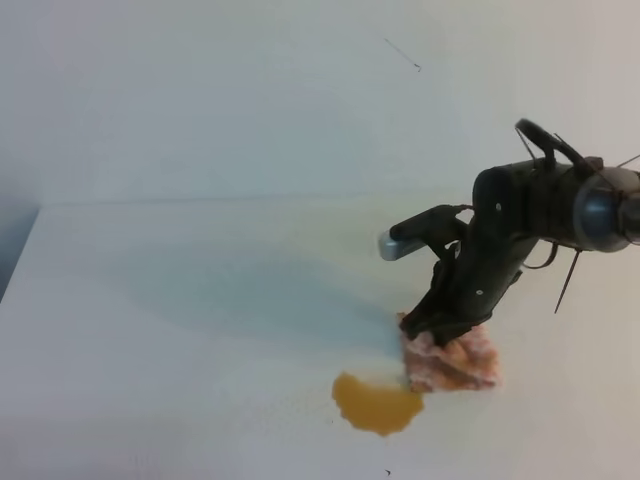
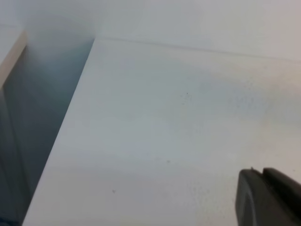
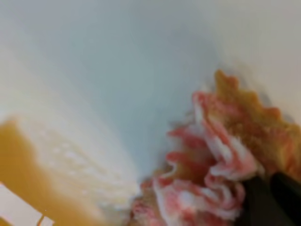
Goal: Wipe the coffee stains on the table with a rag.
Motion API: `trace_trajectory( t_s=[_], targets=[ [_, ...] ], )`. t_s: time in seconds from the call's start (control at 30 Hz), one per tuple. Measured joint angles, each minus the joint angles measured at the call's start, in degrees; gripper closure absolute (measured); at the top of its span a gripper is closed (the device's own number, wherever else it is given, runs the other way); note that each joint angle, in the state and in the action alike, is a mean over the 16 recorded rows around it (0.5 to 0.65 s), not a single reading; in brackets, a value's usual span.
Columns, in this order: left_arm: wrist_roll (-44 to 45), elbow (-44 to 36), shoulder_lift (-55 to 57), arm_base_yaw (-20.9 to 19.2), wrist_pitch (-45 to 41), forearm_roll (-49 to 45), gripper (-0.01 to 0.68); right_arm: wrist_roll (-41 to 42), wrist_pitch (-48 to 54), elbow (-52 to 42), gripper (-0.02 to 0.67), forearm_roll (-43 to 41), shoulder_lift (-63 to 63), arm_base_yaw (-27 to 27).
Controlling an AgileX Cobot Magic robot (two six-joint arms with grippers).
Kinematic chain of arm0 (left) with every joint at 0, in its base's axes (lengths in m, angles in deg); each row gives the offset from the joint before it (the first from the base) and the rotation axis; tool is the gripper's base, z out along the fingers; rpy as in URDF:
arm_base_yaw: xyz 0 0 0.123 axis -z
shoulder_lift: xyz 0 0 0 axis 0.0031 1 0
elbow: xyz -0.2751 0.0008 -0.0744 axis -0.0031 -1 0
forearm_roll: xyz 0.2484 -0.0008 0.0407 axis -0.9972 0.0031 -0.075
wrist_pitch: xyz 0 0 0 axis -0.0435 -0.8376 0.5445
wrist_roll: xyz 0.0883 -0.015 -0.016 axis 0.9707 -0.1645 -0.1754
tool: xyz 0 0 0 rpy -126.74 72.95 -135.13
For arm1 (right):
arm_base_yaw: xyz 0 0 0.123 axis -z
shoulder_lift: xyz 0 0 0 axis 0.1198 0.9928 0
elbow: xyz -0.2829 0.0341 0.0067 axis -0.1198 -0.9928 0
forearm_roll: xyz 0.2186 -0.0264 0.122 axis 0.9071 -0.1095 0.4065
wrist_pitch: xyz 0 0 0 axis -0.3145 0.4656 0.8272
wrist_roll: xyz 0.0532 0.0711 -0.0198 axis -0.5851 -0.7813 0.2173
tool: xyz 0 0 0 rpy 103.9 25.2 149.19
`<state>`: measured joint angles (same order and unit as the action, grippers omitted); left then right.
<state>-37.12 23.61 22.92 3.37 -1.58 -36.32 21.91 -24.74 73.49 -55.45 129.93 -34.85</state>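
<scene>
The coffee stains [image 1: 377,403] form one orange-brown glossy blot on the white table [image 1: 200,300], near the front edge. Just right of the blot and touching its upper right rim lies the rag [image 1: 458,364], pink and white with brownish patches, bunched up. My right gripper [image 1: 432,332] comes down from the right and is shut on the rag's top left part. The right wrist view shows the crumpled rag [image 3: 211,169] pinched by a dark finger [image 3: 275,202], with the stain [image 3: 23,174] at the lower left. A dark piece of my left gripper [image 2: 268,197] shows only at the left wrist view's lower right corner.
The table's left edge [image 2: 70,117] drops off to a dark gap in the left wrist view. A pale wall [image 1: 250,90] stands behind the table. A few tiny dark specks [image 2: 186,95] dot the surface.
</scene>
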Motion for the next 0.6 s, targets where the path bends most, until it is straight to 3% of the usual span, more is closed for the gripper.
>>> trace_trajectory(
  t_s=[0.37, 0.6],
  targets=[
    [0.0, 0.0, 0.0, 0.0, 0.0, 0.0, 0.674, 6.2, -0.9, 0.9, 0.616, 14.1, 1.3, -8.4],
    [0.0, 0.0, 0.0, 0.0, 0.0, 0.0, 0.674, 6.6, 1.5, 1.6, 0.617, 12.3, 1.2, -13.0]
  ],
)
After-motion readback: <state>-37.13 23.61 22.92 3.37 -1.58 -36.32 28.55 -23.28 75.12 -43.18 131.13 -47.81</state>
